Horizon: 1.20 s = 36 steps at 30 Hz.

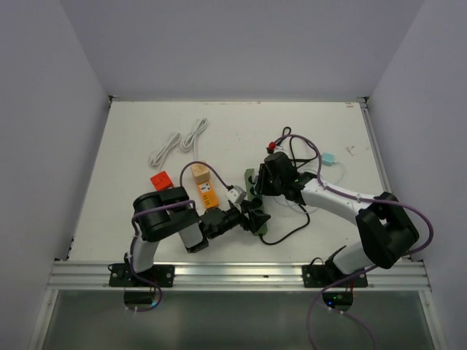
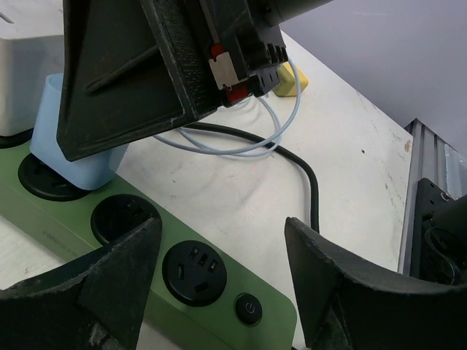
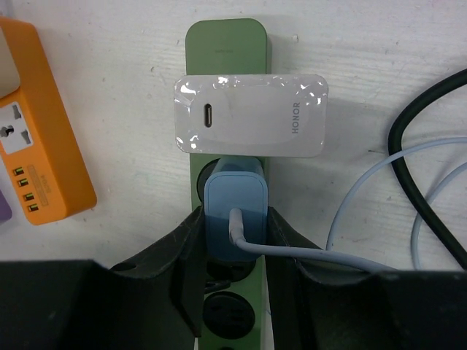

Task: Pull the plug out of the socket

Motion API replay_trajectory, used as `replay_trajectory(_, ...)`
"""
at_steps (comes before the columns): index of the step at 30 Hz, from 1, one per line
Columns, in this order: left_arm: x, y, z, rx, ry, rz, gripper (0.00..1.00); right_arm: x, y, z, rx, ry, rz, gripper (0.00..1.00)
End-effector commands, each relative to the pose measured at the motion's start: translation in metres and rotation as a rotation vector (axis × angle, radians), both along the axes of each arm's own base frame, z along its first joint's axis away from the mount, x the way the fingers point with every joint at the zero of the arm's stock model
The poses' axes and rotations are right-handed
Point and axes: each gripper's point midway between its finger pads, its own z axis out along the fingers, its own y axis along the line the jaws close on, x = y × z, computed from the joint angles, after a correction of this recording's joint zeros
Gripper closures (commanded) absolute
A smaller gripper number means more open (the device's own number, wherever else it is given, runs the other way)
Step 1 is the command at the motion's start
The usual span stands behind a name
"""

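Note:
A green power strip (image 3: 226, 44) lies on the white table. A white HONOR charger (image 3: 252, 115) and a light blue plug (image 3: 235, 211) with a pale cable sit in it. My right gripper (image 3: 235, 244) is shut on the blue plug, with one finger against each side. In the left wrist view the blue plug (image 2: 73, 138) stands in its socket under the black right gripper (image 2: 146, 65). My left gripper (image 2: 219, 284) is open over the strip's switch end (image 2: 244, 277). Its right finger (image 2: 350, 292) stands clear of the strip. In the top view both grippers (image 1: 255, 217) (image 1: 263, 182) meet over the strip (image 1: 249, 177).
An orange power strip (image 1: 204, 186) and a red-orange block (image 1: 160, 180) lie left of the green strip. White cables (image 1: 179, 142) lie at the back left. The strip's black cord (image 1: 292, 230) loops on the right. A teal item (image 1: 327, 159) lies at the back right.

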Motion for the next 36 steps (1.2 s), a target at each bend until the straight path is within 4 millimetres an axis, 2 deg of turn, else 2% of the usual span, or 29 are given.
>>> replay_trajectory(1,-0.011,0.034,-0.078,0.210,0.151,0.046,0.26,-0.005,0.031,0.023,0.144,0.002,0.064,1.00)
replay_trajectory(2,-0.011,0.034,-0.080,0.213,0.155,0.043,0.26,-0.002,0.033,0.029,0.102,-0.034,0.064,1.00)
replay_trajectory(4,-0.011,0.033,-0.081,0.216,0.159,0.042,0.26,-0.008,0.029,0.021,-0.020,-0.021,0.070,1.00)
replay_trajectory(5,-0.011,0.033,-0.082,0.218,0.160,0.042,0.26,-0.003,0.034,0.032,-0.093,-0.084,0.072,1.00)
replay_trajectory(6,-0.011,0.032,-0.083,0.223,0.162,0.043,0.26,-0.003,0.035,0.034,-0.142,-0.096,0.072,1.00)
replay_trajectory(7,-0.010,0.033,-0.084,0.227,0.164,0.047,0.26,-0.008,0.027,0.024,-0.237,-0.073,0.069,1.00)
replay_trajectory(8,-0.010,0.032,-0.084,0.228,0.165,0.047,0.26,-0.007,0.036,0.035,-0.258,-0.104,0.078,1.00)
replay_trajectory(10,-0.010,0.034,-0.087,0.235,0.170,0.055,0.26,-0.005,0.024,0.035,-0.358,-0.128,0.039,1.00)
replay_trajectory(11,-0.010,0.035,-0.088,0.239,0.173,0.058,0.26,-0.005,0.025,0.038,-0.362,-0.137,0.034,1.00)
replay_trajectory(13,-0.009,0.037,-0.090,0.240,0.179,0.067,0.26,-0.006,0.032,0.037,-0.313,-0.134,0.047,1.00)
replay_trajectory(14,-0.010,0.037,-0.091,0.242,0.182,0.065,0.26,-0.009,0.030,0.035,-0.289,-0.127,0.055,1.00)
replay_trajectory(16,-0.010,0.038,-0.092,0.243,0.188,0.069,0.26,-0.013,0.042,0.033,-0.186,-0.096,0.091,1.00)
replay_trajectory(18,-0.011,0.037,-0.093,0.241,0.193,0.067,0.26,-0.012,0.036,0.026,-0.107,-0.051,0.073,1.00)
replay_trajectory(19,-0.011,0.037,-0.093,0.241,0.195,0.066,0.26,-0.015,0.050,0.031,0.007,-0.028,0.112,1.00)
replay_trajectory(20,-0.011,0.039,-0.094,0.244,0.199,0.071,0.26,-0.013,0.039,0.021,0.058,0.015,0.073,1.00)
replay_trajectory(22,-0.011,0.039,-0.094,0.242,0.202,0.075,0.26,-0.009,0.045,0.031,0.204,0.018,0.078,1.00)
replay_trajectory(23,-0.011,0.041,-0.096,0.247,0.206,0.077,0.26,-0.014,0.042,0.025,0.272,0.076,0.078,1.00)
replay_trajectory(25,-0.012,0.041,-0.098,0.250,0.209,0.078,0.26,-0.014,0.042,0.028,0.307,0.088,0.075,1.00)
replay_trajectory(26,-0.012,0.042,-0.098,0.250,0.211,0.078,0.26,-0.009,0.041,0.033,0.294,0.064,0.085,1.00)
replay_trajectory(28,-0.012,0.041,-0.099,0.248,0.214,0.081,0.26,-0.013,0.035,0.027,0.213,0.074,0.083,1.00)
replay_trajectory(29,-0.012,0.042,-0.100,0.250,0.217,0.083,0.26,-0.014,0.043,0.036,0.160,0.030,0.128,1.00)
replay_trajectory(30,-0.012,0.041,-0.099,0.246,0.217,0.082,0.26,-0.007,0.036,0.036,0.074,-0.015,0.088,1.00)
replay_trajectory(31,-0.012,0.041,-0.100,0.249,0.219,0.082,0.26,-0.014,0.030,0.028,-0.013,0.008,0.086,1.00)
replay_trajectory(32,-0.011,0.040,-0.100,0.247,0.219,0.080,0.26,-0.016,0.043,0.039,-0.057,-0.035,0.129,1.00)
replay_trajectory(33,-0.011,0.040,-0.101,0.250,0.220,0.080,0.26,-0.008,0.033,0.040,-0.155,-0.085,0.074,1.00)
replay_trajectory(34,-0.011,0.040,-0.101,0.251,0.221,0.080,0.26,-0.014,0.036,0.037,-0.222,-0.069,0.090,1.00)
replay_trajectory(36,-0.011,0.039,-0.102,0.254,0.224,0.079,0.26,-0.011,0.029,0.035,-0.293,-0.085,0.055,1.00)
